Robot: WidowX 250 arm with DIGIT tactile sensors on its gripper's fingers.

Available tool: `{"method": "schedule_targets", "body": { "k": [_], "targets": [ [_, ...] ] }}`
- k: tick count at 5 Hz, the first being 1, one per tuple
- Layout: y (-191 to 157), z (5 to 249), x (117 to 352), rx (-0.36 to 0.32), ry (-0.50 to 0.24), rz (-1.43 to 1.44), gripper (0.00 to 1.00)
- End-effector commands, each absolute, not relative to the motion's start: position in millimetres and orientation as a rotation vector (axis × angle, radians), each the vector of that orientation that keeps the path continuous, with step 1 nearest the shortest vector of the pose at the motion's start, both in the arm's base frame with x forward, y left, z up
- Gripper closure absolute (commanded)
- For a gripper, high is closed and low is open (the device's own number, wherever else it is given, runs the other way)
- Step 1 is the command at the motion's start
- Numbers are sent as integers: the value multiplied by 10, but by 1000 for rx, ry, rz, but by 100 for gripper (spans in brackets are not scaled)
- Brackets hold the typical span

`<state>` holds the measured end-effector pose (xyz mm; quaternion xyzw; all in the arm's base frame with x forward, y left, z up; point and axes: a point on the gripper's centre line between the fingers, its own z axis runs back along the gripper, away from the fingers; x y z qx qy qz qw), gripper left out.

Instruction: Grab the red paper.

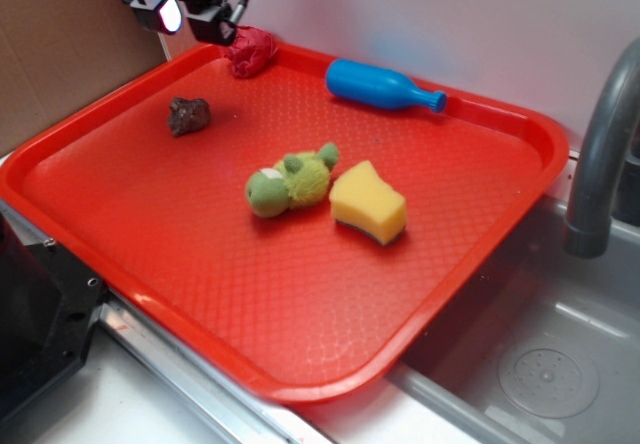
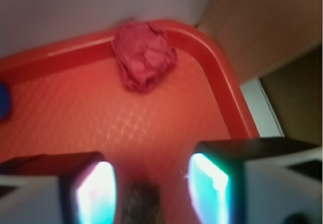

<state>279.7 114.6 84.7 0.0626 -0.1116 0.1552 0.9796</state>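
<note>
End effector [image 2: 151,183]: jaws apart, empty, hovering over the tray's far corner, just short of the paper.
Paper [image 2: 144,56]: crumpled against the tray [image 1: 300,294] rim in that corner.
Lump [image 1: 188,115]: near the paper.
Bottle [image 1: 380,86]: lying along the far rim.

Red tray [image 1: 300,304]: brown lump [image 1: 188,115], blue bottle [image 1: 380,86], green plush [image 1: 290,179], yellow sponge [image 1: 367,201]; faucet [image 1: 600,154].
</note>
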Motion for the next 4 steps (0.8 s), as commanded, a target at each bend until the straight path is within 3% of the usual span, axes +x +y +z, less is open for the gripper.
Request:
{"method": "schedule_targets", "body": {
  "k": [1, 4],
  "targets": [
    [1423, 873, 3041, 141, -269, 301, 0],
    [1514, 531, 3225, 142, -237, 275, 0]
  ]
}}
